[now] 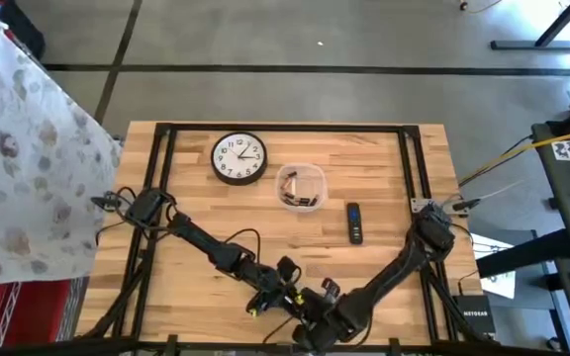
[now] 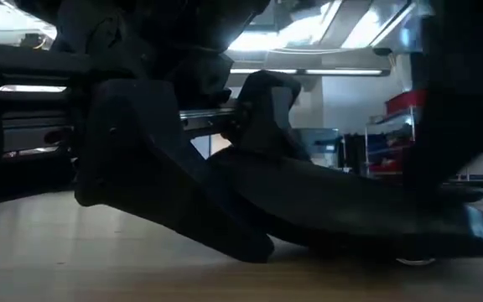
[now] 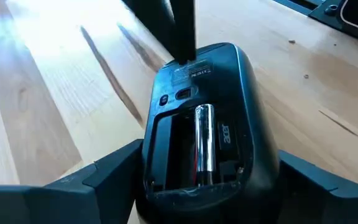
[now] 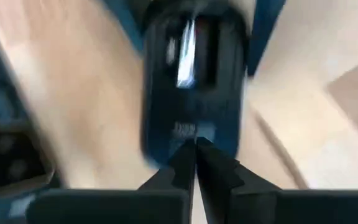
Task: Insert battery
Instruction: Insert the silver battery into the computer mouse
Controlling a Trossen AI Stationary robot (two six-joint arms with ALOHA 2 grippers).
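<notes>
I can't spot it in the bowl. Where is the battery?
The battery lies in the open compartment of the upturned mouse, held by the left gripper at the table's near edge.

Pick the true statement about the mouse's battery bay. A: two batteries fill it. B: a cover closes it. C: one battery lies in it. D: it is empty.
C: in the left wrist view a single silver battery lies in the open bay of the mouse, with an empty slot beside it and no cover on.
</notes>
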